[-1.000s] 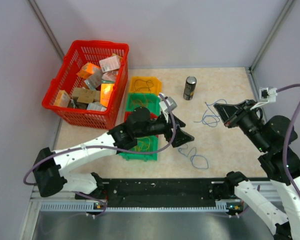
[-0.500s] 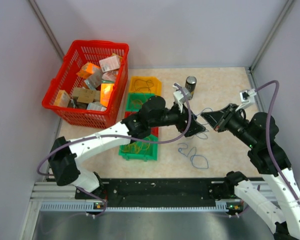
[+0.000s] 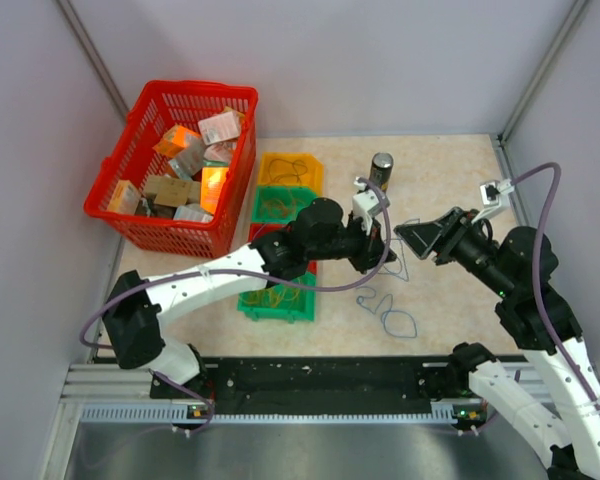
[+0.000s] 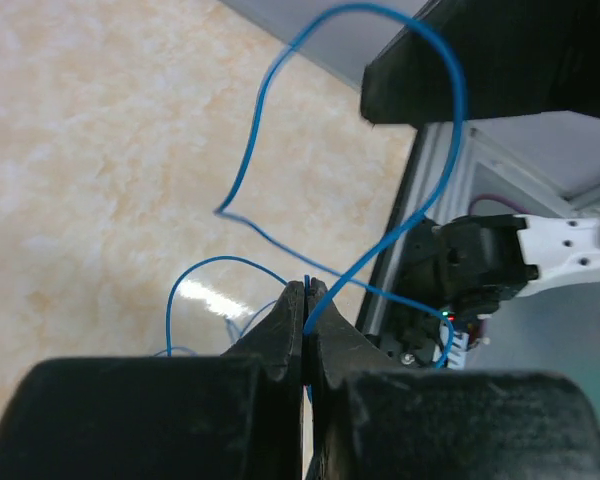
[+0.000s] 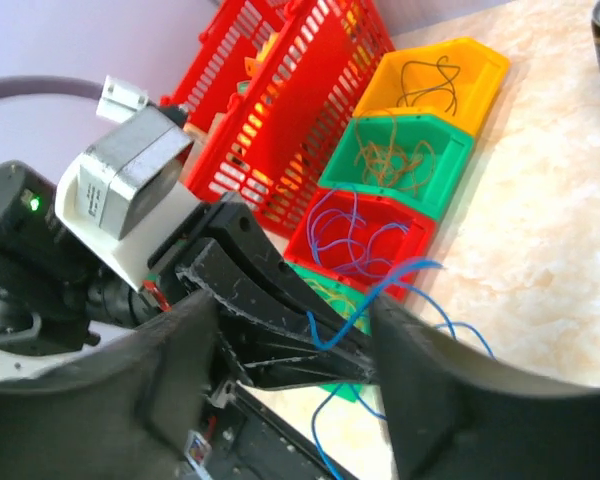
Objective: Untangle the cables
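My left gripper (image 3: 386, 248) (image 4: 307, 292) is shut on a thin blue cable (image 4: 261, 108), pinched at the very tips of its fingers; the cable loops upward and trails off to the right. My right gripper (image 3: 404, 233) (image 5: 295, 320) stands open, its jaws a little way from the left gripper's black fingers (image 5: 270, 290), with the blue cable (image 5: 385, 292) running between them untouched. More cables (image 3: 388, 311), blue loops, lie on the table below both grippers, and another loop (image 3: 417, 222) lies under the right gripper.
A red basket (image 3: 140, 215) of cartons stands at the back left. Beside it run a yellow bin (image 3: 291, 160), a green bin (image 3: 310, 195) and another green bin (image 3: 250, 308), each holding wires; a red bin (image 5: 315, 215) holds blue wires. A dark can (image 3: 380, 175) stands behind the grippers.
Both arms came together over the table's middle. The left gripper shut on the blue cable and the right gripper, shut before, opened.
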